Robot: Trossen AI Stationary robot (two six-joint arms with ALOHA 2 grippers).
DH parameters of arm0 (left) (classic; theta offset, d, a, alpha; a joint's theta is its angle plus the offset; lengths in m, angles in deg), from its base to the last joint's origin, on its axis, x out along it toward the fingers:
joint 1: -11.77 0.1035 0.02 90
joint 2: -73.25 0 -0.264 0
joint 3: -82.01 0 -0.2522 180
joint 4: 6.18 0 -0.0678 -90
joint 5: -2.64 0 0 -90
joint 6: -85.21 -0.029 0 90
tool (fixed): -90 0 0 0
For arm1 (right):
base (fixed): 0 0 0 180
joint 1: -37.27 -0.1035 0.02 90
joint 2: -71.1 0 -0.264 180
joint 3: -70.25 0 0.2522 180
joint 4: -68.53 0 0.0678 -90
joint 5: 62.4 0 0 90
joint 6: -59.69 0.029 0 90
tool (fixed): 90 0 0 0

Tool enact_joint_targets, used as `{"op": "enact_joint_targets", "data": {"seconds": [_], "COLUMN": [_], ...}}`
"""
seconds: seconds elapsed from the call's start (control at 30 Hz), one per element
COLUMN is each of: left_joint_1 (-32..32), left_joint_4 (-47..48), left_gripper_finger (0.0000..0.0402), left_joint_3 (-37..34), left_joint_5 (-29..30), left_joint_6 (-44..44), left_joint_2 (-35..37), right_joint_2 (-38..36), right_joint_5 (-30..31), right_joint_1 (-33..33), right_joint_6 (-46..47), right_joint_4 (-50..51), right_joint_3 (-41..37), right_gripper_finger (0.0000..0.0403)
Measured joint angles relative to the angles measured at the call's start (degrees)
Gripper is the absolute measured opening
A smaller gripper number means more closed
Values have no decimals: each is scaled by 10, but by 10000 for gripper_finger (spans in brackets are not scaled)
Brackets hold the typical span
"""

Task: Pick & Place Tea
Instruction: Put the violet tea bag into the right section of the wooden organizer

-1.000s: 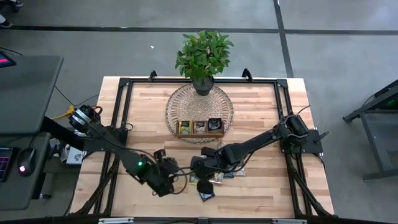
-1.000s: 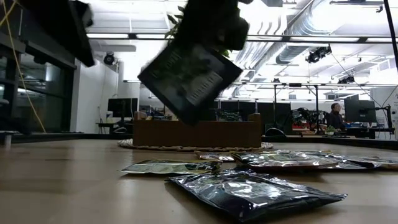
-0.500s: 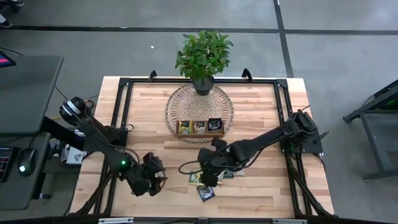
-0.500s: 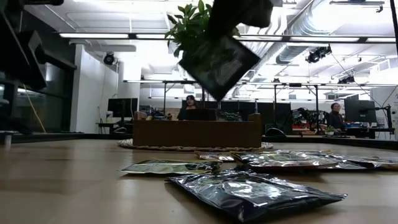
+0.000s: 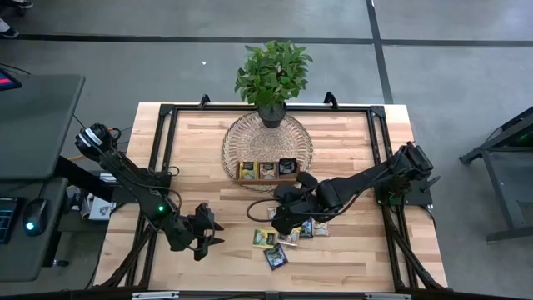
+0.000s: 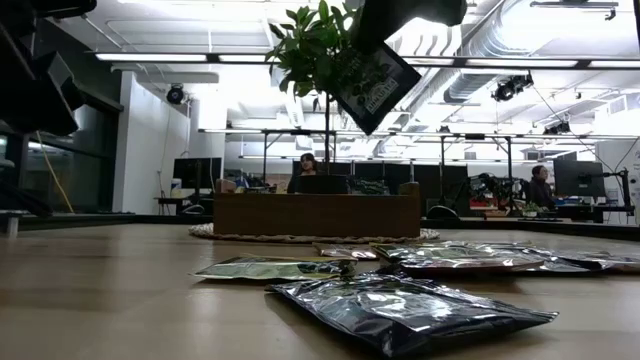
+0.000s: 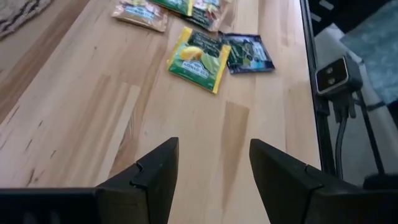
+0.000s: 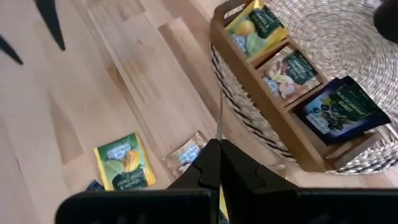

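Dark foil sachet [image 6: 374, 85] is hanging from the right end effector [image 5: 277, 222], clamped on its upper edge above the bench's front-middle. It looks light, floppy and probably slippery. The left end effector [image 5: 210, 234] is waiting apart near the front-left.

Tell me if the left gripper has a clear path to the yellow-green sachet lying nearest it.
Probably yes. The left gripper is open and empty, and only bare table lies between it and the yellow-green sachet. The right gripper is up above the pile, shut on a dark sachet.
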Motion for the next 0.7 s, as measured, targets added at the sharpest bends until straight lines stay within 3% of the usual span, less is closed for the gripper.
{"op": "enact_joint_targets", "data": {"seconds": [0.17,0.33,0.53,0.7], "left_joint_1": [0,0,1,21], "left_joint_4": [1,0,-4,-33], "left_gripper_finger": [195,195,195,195], "left_joint_3": [0,0,0,0], "left_joint_5": [-4,5,24,48], "left_joint_6": [-14,-14,-4,16], "left_joint_2": [2,2,2,2], "right_joint_2": [-34,-129,-249,-302], "right_joint_5": [-2,10,3,-70], "right_joint_1": [3,16,67,138], "right_joint_6": [33,32,-51,-126], "right_joint_4": [-57,-221,-473,-601], "right_joint_3": [-78,-249,-453,-561], "right_gripper_finger": [0,0,0,0]}}
